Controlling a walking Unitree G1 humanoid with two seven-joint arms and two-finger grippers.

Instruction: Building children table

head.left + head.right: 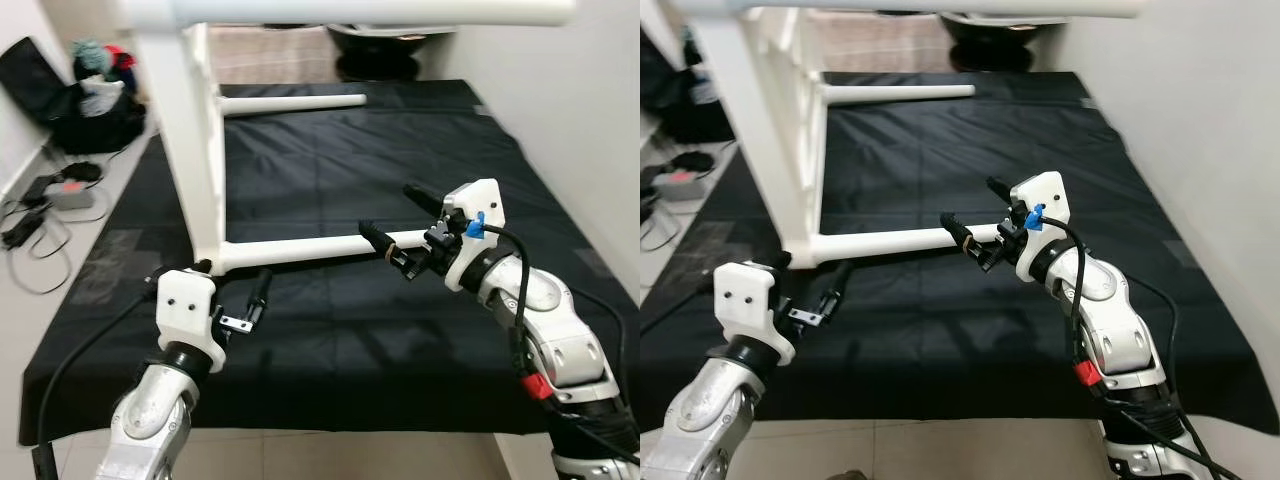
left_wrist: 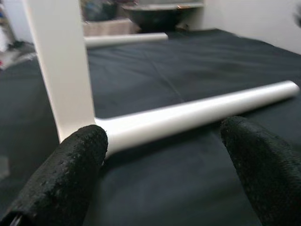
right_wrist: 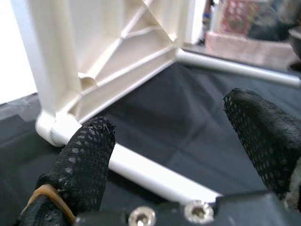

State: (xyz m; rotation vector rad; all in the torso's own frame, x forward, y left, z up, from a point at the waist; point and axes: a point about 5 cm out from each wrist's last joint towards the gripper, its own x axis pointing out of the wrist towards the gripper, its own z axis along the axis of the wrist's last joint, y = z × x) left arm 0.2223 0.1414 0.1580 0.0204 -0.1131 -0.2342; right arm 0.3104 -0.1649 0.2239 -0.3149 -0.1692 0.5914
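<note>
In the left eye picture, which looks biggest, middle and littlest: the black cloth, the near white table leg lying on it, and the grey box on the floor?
1. black cloth, by far the biggest.
2. near white table leg, long and thin.
3. grey box, littlest, though it lies farther off, so it may look smaller than it is.

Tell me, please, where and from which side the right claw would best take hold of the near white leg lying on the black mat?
Probably near its free end: the near leg is a slim round tube lying flat on the black mat, joined to the table side at its other end. The right claw, open, is already beside that end, so coming down from above, one finger on each side, looks simplest.
</note>
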